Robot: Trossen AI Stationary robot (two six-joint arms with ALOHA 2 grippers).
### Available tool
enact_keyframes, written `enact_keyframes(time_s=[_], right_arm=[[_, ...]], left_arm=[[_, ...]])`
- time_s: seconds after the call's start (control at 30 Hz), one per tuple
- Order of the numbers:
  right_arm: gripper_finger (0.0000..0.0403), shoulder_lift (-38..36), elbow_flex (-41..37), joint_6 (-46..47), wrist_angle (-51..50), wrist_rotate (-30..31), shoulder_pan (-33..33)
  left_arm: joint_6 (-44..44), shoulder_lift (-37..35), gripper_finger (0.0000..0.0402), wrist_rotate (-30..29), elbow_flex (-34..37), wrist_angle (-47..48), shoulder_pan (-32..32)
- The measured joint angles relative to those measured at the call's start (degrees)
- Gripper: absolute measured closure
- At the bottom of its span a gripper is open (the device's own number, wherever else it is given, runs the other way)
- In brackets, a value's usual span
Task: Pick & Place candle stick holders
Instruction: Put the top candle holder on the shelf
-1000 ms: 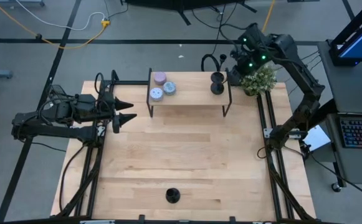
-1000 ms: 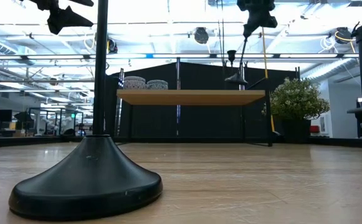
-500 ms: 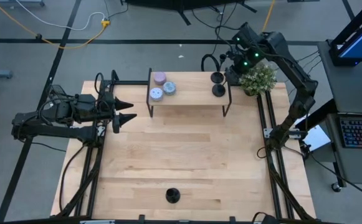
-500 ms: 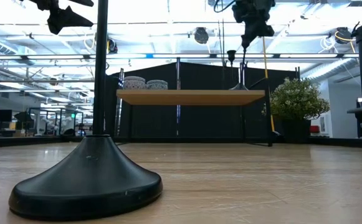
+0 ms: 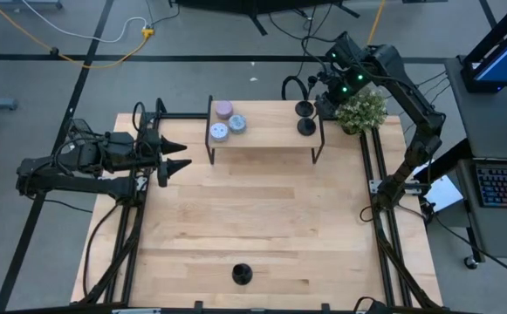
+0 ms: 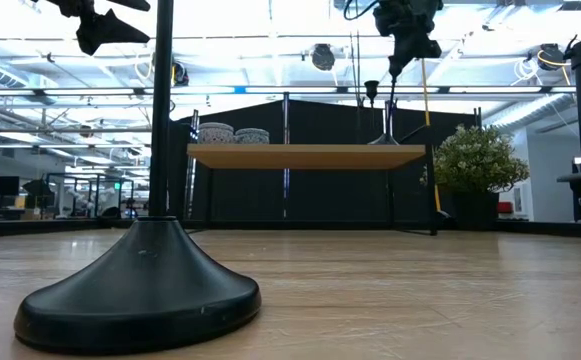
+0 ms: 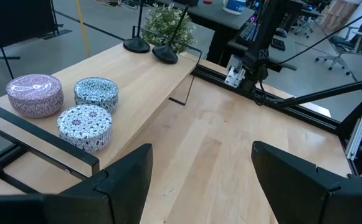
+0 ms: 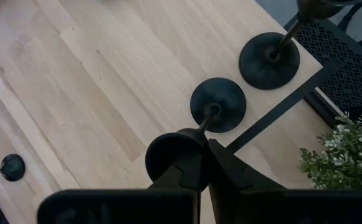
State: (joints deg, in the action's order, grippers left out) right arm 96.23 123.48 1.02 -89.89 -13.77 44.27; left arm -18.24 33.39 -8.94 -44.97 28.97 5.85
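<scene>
Two black candle stick holders stand at the right end of the raised wooden shelf (image 5: pixel 266 139): one nearer the far edge (image 5: pixel 303 108) and one just in front of it (image 5: pixel 306 127). My right gripper (image 8: pixel 202 163) hangs above the nearer one, shut on its top. A third holder (image 5: pixel 242 275) stands on its round base on the table by the near edge and fills the foreground of the low view (image 6: pixel 140 290). My left gripper (image 7: pixel 199 174) waits open at the table's left side, nothing between its fingers. My right gripper is shut on the holder's top end, at the small cup (image 8: pixel 168 152) above the thin stem (image 8: pixel 207 118). The fingers (image 6: pixel 394 62) come from above, slanting steeply down. The holder stands about upright, its round base (image 8: pixel 218 104) on the shelf.
Three round patterned candle tins (image 5: pixel 227 122) sit at the shelf's left end. A small potted plant (image 5: pixel 362 112) stands just right of the shelf, beside my right arm. The wooden tabletop (image 5: pixel 253 218) between shelf and near edge is broad.
My right gripper came down a little over the shelf's right end with the holder, staying shut. The holder's base, a second ago tipped and clear of the shelf, now rests flat on it. Nothing has moved in the last half second.
</scene>
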Motion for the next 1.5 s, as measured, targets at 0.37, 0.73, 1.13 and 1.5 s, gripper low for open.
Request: enact_keyframes(time_s=[0.37, 0.73, 1.13, 1.5], right_arm=[[0.0401, 0.04, 0.00, 0.26, -0.36, -3.00, 0.36], [0.0397, 0.04, -0.02, 0.17, -0.22, -3.00, 0.66], [0.0367, 0.04, -0.04, 0.02, 0.00, -2.88, 0.66], [0.0306, 0.04, -0.04, -0.22, 2.56, -2.72, 0.66]], left_arm=[[0.10, 0.00, 0.0121, -0.10, 0.00, 0.00, 0.02], [-0.20, 0.00, 0.0121, -0.10, 0.00, 0.00, 0.00], [-0.01, 0.00, 0.0121, -0.08, 0.00, 0.00, 0.00], [0.08, 0.00, 0.0121, -0.06, 0.00, -0.01, 0.01]])
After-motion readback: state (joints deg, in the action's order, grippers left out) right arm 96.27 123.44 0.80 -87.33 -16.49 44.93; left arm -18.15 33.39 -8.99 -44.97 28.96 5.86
